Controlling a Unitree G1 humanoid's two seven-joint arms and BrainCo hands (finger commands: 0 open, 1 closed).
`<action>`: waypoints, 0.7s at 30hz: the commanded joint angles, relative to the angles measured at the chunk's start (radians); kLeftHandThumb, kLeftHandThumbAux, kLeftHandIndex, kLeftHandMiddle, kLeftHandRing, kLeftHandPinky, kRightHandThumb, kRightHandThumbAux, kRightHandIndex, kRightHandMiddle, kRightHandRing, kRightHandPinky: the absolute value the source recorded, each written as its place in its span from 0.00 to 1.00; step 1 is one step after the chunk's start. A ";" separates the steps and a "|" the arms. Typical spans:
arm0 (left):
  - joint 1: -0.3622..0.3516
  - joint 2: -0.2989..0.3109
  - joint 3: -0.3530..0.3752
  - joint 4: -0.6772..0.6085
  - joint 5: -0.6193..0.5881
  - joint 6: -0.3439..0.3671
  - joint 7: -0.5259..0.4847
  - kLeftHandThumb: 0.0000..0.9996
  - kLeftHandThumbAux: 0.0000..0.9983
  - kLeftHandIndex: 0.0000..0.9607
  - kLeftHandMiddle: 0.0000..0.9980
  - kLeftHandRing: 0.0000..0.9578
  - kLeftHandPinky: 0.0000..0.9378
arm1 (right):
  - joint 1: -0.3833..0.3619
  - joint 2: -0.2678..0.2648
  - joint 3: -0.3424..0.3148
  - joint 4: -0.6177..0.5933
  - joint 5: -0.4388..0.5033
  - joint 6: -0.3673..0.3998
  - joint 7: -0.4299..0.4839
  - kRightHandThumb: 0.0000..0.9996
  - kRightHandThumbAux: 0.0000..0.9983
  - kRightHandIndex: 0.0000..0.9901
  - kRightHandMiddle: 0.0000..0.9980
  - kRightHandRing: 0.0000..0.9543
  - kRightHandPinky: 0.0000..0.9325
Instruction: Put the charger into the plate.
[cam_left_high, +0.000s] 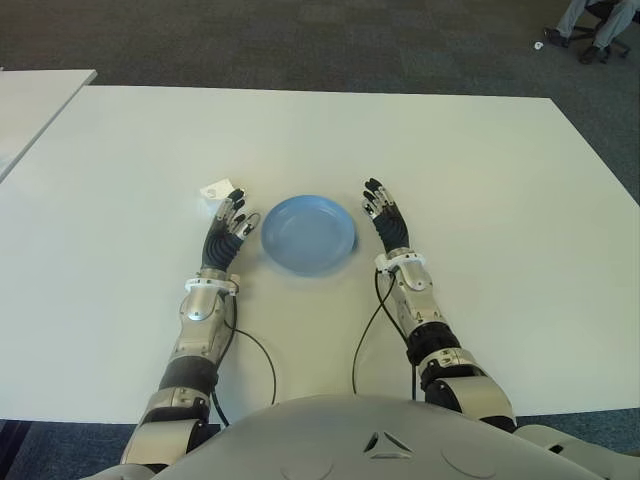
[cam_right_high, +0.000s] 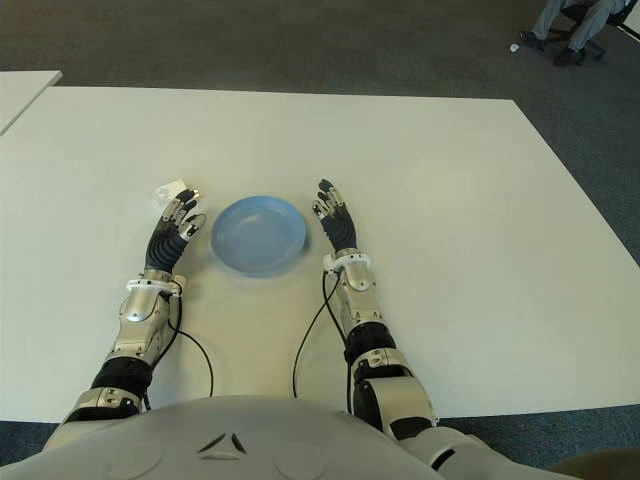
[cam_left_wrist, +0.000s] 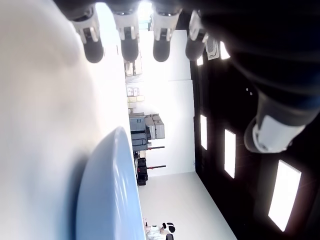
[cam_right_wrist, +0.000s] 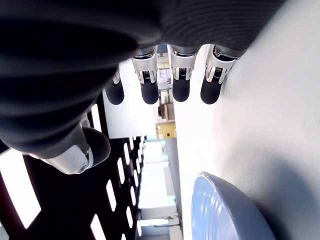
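Observation:
A small white charger (cam_left_high: 217, 192) lies on the white table (cam_left_high: 480, 180), just left of a blue plate (cam_left_high: 308, 233) that holds nothing. My left hand (cam_left_high: 232, 222) is between them, its fingertips reaching the charger's near edge, fingers straight and holding nothing. The left wrist view shows those fingers (cam_left_wrist: 129, 47) extended over the table, with the plate's rim (cam_left_wrist: 107, 200) beside them. My right hand (cam_left_high: 383, 210) shows just right of the plate, fingers spread and empty. In the right wrist view its fingers (cam_right_wrist: 150, 90) are straight and the plate (cam_right_wrist: 225, 215) is nearby.
Another white table (cam_left_high: 30, 100) stands at the far left. A person's legs by an office chair (cam_left_high: 590, 25) show on the carpet at the far right. Black cables (cam_left_high: 262, 355) trail from both wrists toward my body.

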 joint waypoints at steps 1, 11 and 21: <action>0.026 0.002 0.001 0.036 0.007 0.035 0.010 0.00 0.54 0.00 0.06 0.06 0.06 | 0.012 0.002 0.003 0.029 -0.007 0.025 0.000 0.00 0.55 0.00 0.03 0.01 0.00; 0.120 0.014 -0.030 -0.235 0.144 0.150 0.105 0.03 0.60 0.01 0.05 0.04 0.03 | 0.009 -0.003 0.000 0.025 0.000 0.030 0.011 0.00 0.55 0.00 0.03 0.01 0.00; 0.230 -0.002 -0.038 -0.624 0.289 0.342 0.193 0.27 0.64 0.12 0.14 0.14 0.21 | 0.011 -0.005 0.004 0.015 -0.007 0.035 0.014 0.00 0.54 0.00 0.02 0.00 0.00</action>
